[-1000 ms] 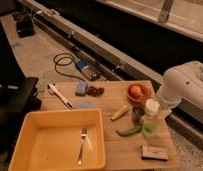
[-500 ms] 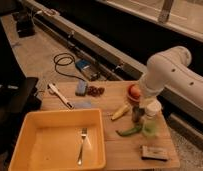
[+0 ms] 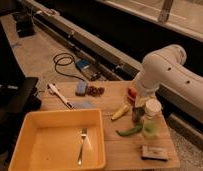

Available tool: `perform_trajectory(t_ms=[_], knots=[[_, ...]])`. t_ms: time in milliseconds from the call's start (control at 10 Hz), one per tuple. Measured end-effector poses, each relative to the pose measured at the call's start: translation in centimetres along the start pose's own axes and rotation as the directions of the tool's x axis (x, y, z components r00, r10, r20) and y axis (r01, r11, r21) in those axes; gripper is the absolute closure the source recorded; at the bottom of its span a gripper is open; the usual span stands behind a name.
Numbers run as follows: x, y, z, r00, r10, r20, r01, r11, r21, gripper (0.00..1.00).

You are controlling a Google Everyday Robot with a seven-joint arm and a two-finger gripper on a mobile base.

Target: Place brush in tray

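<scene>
The brush (image 3: 60,95) lies flat on the wooden table (image 3: 120,152), well to the left of the gripper and beyond the tray's far rim, not in the tray. The yellow tray (image 3: 50,142) sits to the gripper's lower left and holds only a metal fork (image 3: 83,145). A blue pad (image 3: 81,88) and a small red cluster (image 3: 95,90) rest side by side up and to the left of the gripper. A yellow piece (image 3: 120,112) lies just beside it on the left, with a green pod (image 3: 129,131) below. The gripper (image 3: 137,111) hangs high over the table under the white arm (image 3: 162,70), released, with nothing in its grasp. A white-capped bottle (image 3: 151,120) stands just to its right, and a dark block (image 3: 155,152) lies lower right.
</scene>
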Motion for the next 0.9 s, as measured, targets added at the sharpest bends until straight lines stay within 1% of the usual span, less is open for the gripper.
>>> perform_trajectory(t_ms=[100,200,300,400,500,700,900], knots=[[0.3,0.0,0.0,1.0,0.012,-0.002,-0.012,1.0,0.001,0.35],[0.6,-0.6,-0.1,1.0,0.027,-0.002,-0.027,1.0,0.008,0.35],[0.4,-1.3,0.1,1.0,0.027,0.002,-0.027,1.0,0.01,0.35],[-0.3,-2.7,0.6,1.0,0.017,0.01,-0.017,1.0,0.015,0.35],[-1.5,-3.9,1.1,1.0,0.004,0.02,-0.005,1.0,0.019,0.35],[-5.1,-6.2,2.8,0.999,-0.017,0.047,0.016,1.0,0.018,0.35],[-10.0,-8.8,4.6,0.996,-0.038,0.081,0.036,0.999,0.023,0.35]])
